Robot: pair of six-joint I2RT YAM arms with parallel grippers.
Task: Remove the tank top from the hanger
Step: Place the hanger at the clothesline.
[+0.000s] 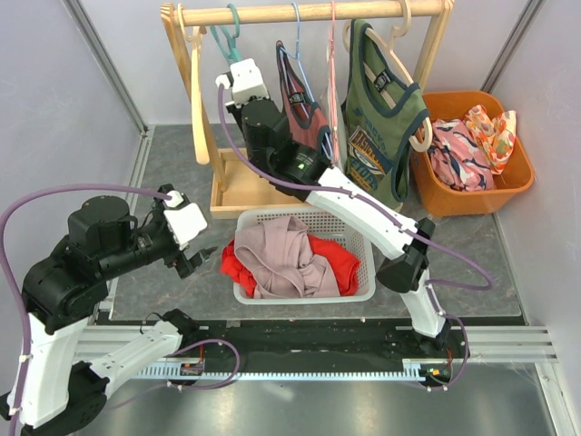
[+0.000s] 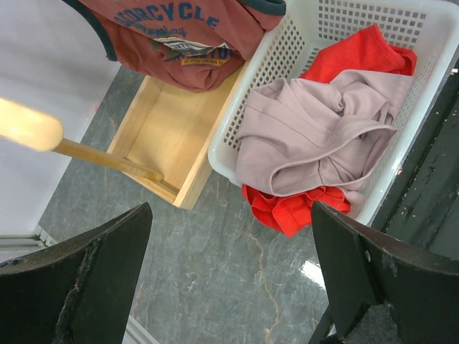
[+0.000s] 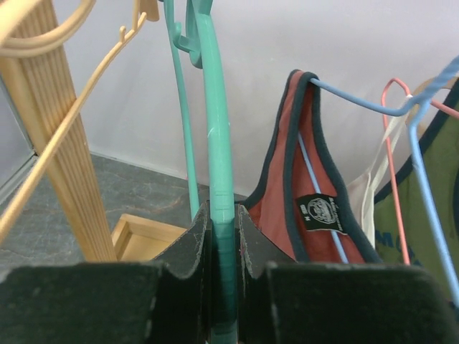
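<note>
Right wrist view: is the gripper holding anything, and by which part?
Yes. The right gripper is shut on the teal hanger, pinching one of its arms below the hook.

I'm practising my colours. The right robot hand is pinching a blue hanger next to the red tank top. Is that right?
Not quite. The right gripper is pinching a teal hanger, not a blue one. It is next to the red tank top, as you said. The right wrist view shows this.
</note>
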